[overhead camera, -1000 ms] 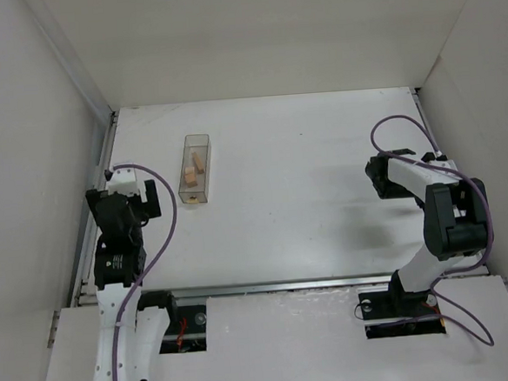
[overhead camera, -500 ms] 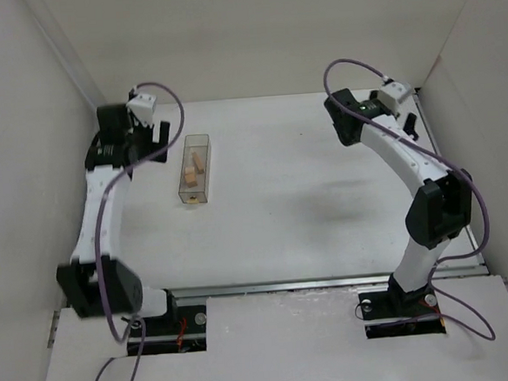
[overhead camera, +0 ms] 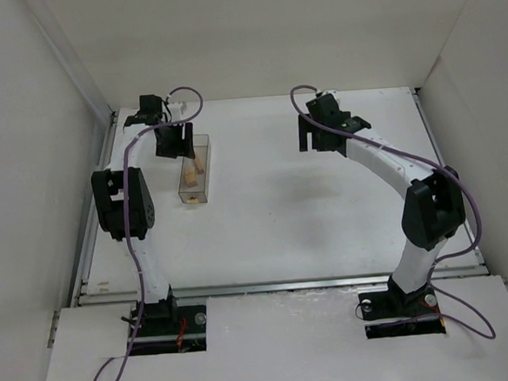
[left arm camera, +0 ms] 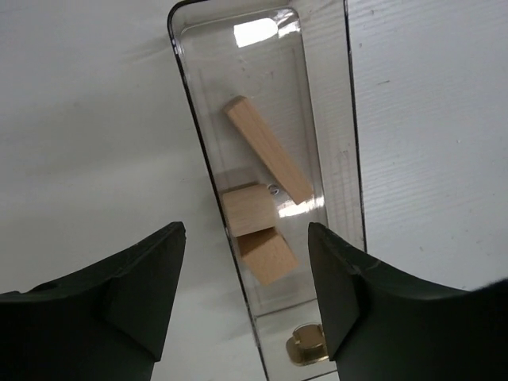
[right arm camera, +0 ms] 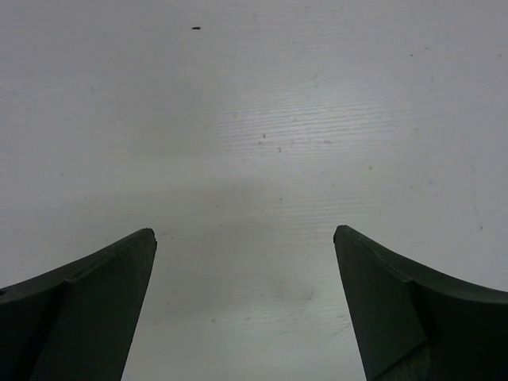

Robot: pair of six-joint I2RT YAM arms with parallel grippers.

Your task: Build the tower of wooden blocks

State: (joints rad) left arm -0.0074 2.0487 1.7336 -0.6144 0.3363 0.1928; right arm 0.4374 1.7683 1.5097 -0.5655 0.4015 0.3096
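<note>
My left claw [left arm camera: 246,226] hangs released, jaws apart, above the clear plastic rectangular box [left arm camera: 327,87], gripping nothing. Inside it I see the small pale tan wooden blocks [left arm camera: 268,159]: one bar lying slantwise, with two cubes touching beside it. My right claw [right arm camera: 244,230] is spread wide over the white surface [right arm camera: 254,95], well apart from the box.

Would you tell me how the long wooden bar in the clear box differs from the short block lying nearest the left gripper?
The long bar is slim; the short block is squat, nearly square on top. The long bar lies slanted across the clear box; the short block sits lower in the left wrist view, between the open fingers of the left gripper. Both are pale tan wood, inside the box and ungripped.
</note>
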